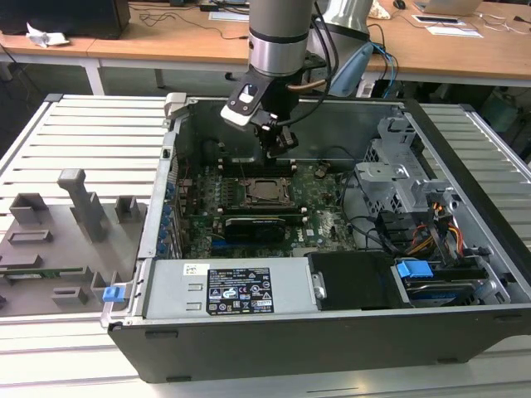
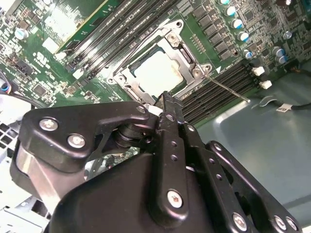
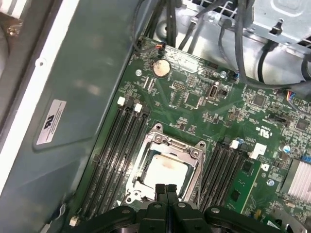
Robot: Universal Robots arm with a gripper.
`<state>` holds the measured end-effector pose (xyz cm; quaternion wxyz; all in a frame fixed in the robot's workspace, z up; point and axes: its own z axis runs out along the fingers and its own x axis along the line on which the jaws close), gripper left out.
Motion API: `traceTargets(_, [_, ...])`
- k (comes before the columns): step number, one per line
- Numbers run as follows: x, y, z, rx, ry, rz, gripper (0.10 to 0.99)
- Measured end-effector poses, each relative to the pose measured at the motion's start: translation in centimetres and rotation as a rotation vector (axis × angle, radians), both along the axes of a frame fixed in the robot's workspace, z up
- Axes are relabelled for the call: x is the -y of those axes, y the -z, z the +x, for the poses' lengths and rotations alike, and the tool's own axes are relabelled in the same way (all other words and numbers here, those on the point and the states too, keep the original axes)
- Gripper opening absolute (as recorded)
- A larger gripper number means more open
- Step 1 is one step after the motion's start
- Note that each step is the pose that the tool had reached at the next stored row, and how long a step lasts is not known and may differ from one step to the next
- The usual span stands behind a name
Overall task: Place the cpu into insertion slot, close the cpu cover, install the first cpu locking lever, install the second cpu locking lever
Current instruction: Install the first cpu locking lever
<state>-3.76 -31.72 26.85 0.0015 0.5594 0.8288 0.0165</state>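
The cpu (image 2: 158, 73), a pale silver square, lies flat in the socket on the green motherboard (image 3: 194, 102). The cpu cover (image 2: 187, 56), a grey metal frame, lies down around it, with the chip showing through its window. A thin wire locking lever (image 2: 226, 87) sticks out from one socket corner over the memory slots. My gripper (image 3: 165, 188) hovers above the socket's edge with its black fingers pressed together and nothing between them. In the exterior view the gripper (image 1: 280, 148) hangs just behind the cpu (image 1: 265, 191), inside the open case.
Black memory slots (image 3: 119, 150) flank the socket on both sides. A drive cage (image 1: 398, 178) with cables stands at the exterior view's right, and the power supply (image 1: 228, 290) lies along the front. The case wall (image 3: 73, 97) rises close by. A grey fixture plate (image 1: 58, 240) lies outside.
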Motion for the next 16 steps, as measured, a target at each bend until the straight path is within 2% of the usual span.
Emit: traceTargets(16, [0.00,0.00,0.00,0.0000,-0.127,0.000,0.106])
